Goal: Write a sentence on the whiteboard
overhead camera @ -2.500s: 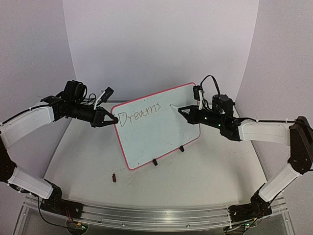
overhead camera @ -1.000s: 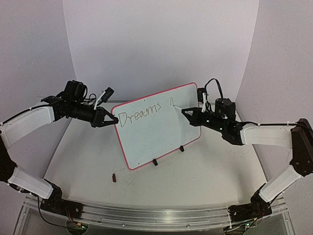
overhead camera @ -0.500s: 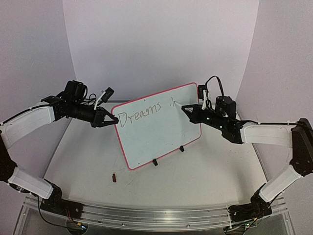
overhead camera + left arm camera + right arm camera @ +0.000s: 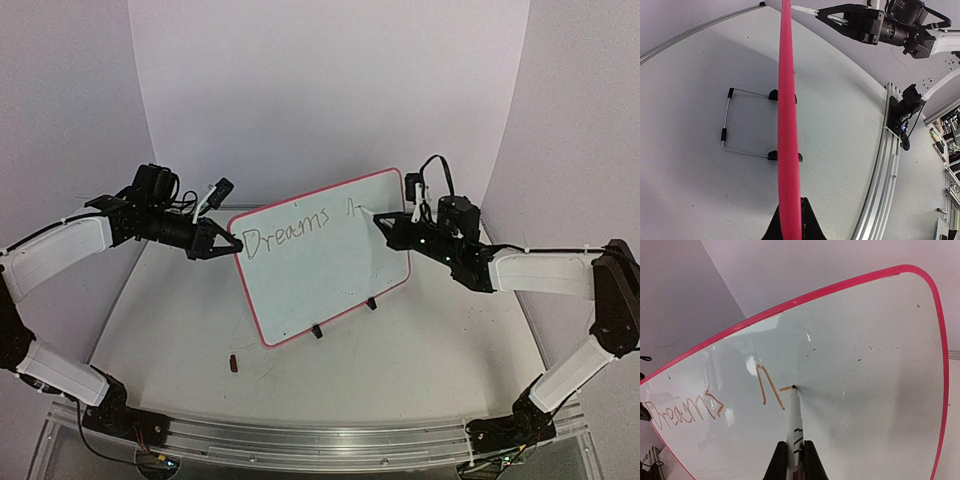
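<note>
While the marker [image 4: 794,422] is clamped in the right gripper [image 4: 794,446], tip on the whiteboard [image 4: 865,365] ahead (frame [image 4: 786,100] pinched by the left gripper [image 4: 790,207]), the sentence [image 4: 685,410] beside it could be skewed by excess pressure

- Two grippers: left gripper [image 4: 232,243] and right gripper [image 4: 385,225].
- One whiteboard [image 4: 320,270], between them, its edge in the left gripper.
- One marker [image 4: 794,415], in the right gripper.
- One whole word, "Dreams" [image 4: 285,232], and one unfinished letter [image 4: 765,385] at the marker's tip.
- Two black feet [image 4: 318,331].
- One small red piece [image 4: 233,363] on the table [image 4: 430,350], below the left gripper.
</note>
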Available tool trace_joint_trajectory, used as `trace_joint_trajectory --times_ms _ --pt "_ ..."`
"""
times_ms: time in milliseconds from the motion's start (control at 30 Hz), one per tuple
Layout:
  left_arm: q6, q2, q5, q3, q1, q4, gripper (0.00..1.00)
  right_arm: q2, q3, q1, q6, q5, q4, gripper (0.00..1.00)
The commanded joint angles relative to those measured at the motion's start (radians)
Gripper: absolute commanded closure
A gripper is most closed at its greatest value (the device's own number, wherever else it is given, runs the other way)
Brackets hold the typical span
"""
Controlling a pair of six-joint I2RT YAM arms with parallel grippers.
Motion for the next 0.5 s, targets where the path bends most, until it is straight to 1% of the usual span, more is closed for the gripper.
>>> trace_joint_trajectory --times_ms 0,467 --pt "0.023 0.031 -0.016 0.011 -0.012 -0.044 1.0 -0.002 0.044 -0.001 -0.019 0.041 0.008 1.0" --pt "0.021 0.032 -0.015 0.011 -0.012 -0.043 1.0 0.033 0.075 -0.001 -0.04 -0.05 0.011 1.0"
